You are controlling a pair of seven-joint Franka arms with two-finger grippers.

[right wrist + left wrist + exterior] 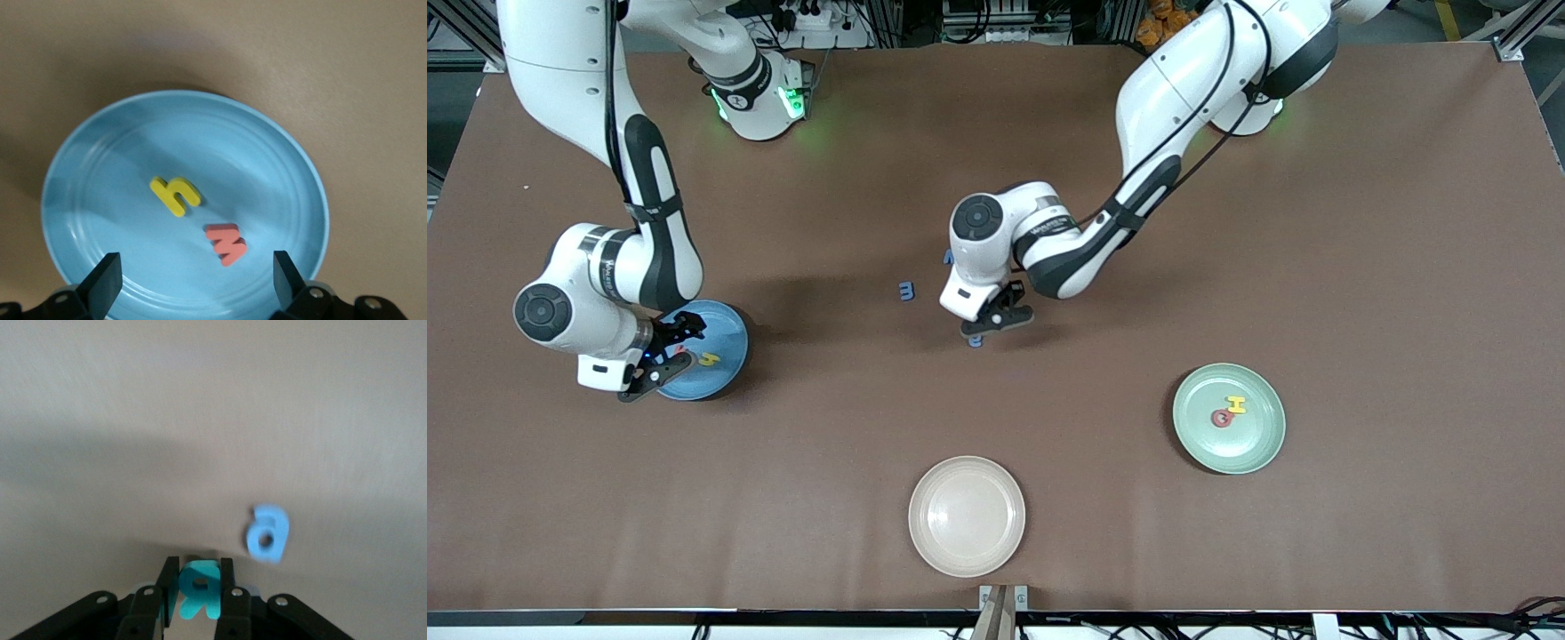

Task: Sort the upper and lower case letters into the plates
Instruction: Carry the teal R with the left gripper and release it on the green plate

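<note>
Now you see the brown table [1360,222] carrying three plates: the cream plate [967,516] nearest the front camera, the mint green plate [1229,418] toward the left arm's end, and the sky blue plate [711,351] toward the right arm's end. Your right gripper [193,273] hangs over the sky blue plate with its jaws spread wide and holding nothing; a yellow h [175,195] and a red m [225,243] lie in that plate. Your left gripper [198,590], down at the table's middle, is clamped on a teal R [199,587]. Just beside it lies a blue a [267,532]; a blue m [907,291] rests nearby. A yellow H [1235,405] and a red letter [1220,418] sit touching in the mint plate.
</note>
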